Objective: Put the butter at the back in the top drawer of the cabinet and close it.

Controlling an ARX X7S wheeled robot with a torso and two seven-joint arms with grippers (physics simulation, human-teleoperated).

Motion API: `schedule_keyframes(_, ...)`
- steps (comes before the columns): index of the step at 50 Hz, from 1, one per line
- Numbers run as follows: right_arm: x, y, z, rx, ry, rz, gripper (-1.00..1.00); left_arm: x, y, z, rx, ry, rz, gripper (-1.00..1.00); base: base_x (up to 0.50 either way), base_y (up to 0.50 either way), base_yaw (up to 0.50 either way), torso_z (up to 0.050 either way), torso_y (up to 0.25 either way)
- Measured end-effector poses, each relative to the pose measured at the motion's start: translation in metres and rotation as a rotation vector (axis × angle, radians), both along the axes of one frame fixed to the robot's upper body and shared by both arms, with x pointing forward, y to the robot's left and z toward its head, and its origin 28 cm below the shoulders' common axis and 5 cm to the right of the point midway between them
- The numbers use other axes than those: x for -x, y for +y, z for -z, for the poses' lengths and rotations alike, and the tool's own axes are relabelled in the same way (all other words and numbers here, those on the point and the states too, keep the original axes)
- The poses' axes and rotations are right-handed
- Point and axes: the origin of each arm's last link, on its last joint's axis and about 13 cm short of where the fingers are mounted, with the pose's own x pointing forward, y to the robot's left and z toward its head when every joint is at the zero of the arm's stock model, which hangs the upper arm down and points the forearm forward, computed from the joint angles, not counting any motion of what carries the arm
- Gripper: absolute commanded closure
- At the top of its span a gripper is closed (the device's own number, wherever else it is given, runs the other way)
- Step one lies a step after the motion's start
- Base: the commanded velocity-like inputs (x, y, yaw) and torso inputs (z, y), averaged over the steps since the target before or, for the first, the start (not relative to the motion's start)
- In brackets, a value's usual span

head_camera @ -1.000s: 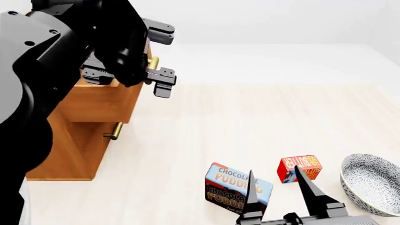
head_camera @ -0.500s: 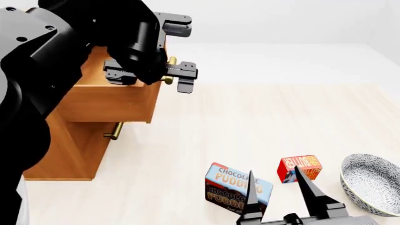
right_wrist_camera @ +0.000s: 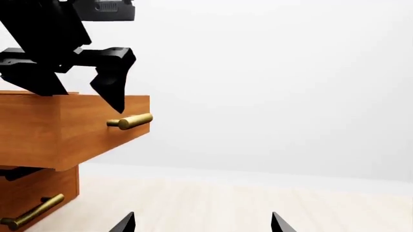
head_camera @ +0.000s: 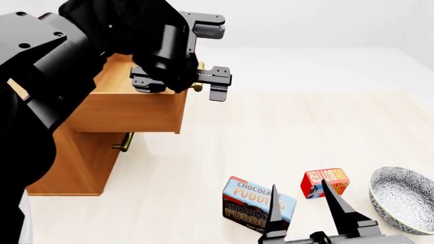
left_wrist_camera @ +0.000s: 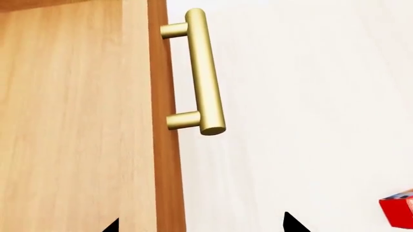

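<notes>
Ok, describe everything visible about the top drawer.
The top drawer is light-brown wood with a brass bar handle on two short posts. It stands pulled partway out of the cabinet, level, overhanging the drawer below. The left gripper hangs open above the handle, apparently apart from it. Its inside is hidden.

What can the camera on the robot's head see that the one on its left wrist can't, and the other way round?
Only the head view shows the blue-and-brown Chocolate Pudding box, the patterned grey bowl, the right pincer and the black left arm.

Only the left wrist view shows the brass bar handle whole and close up, against the light-brown wooden top drawer.

Both show that drawer, the pale floor, and the small red-and-orange butter box, just a corner at the wrist.
</notes>
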Motion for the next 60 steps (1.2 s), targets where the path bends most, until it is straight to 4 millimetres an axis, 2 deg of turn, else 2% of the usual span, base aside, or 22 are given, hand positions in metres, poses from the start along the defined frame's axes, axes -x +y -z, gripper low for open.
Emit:
schedule_keyframes(31, 0.001, -0.002, 0.003, -0.008, 0.004, 0.003, -1.00, 0.005, -0.004, 0.007, -0.064, -0.041, 0.023, -1.00, 0.00, 0.00, 0.00, 0.000, 0.000)
schedule_keyframes(48, 0.002, -0.001, 0.002, -0.004, 0.002, 0.001, -1.00, 0.018, 0.001, 0.019, -0.024, -0.199, 0.029, -1.00, 0.00, 0.00, -0.01, 0.001, 0.003)
schedule_keyframes(55, 0.002, 0.000, 0.001, -0.002, 0.002, -0.001, -1.00, 0.031, -0.017, -0.022, 0.121, -0.461, 0.071, -1.00, 0.00, 0.00, 0.00, 0.000, 0.001)
schedule_keyframes(60, 0.002, 0.000, 0.001, 0.000, 0.002, -0.002, -1.00, 0.042, -0.023, -0.044, 0.171, -0.626, 0.078, -1.00, 0.00, 0.00, 0.00, 0.000, 0.000)
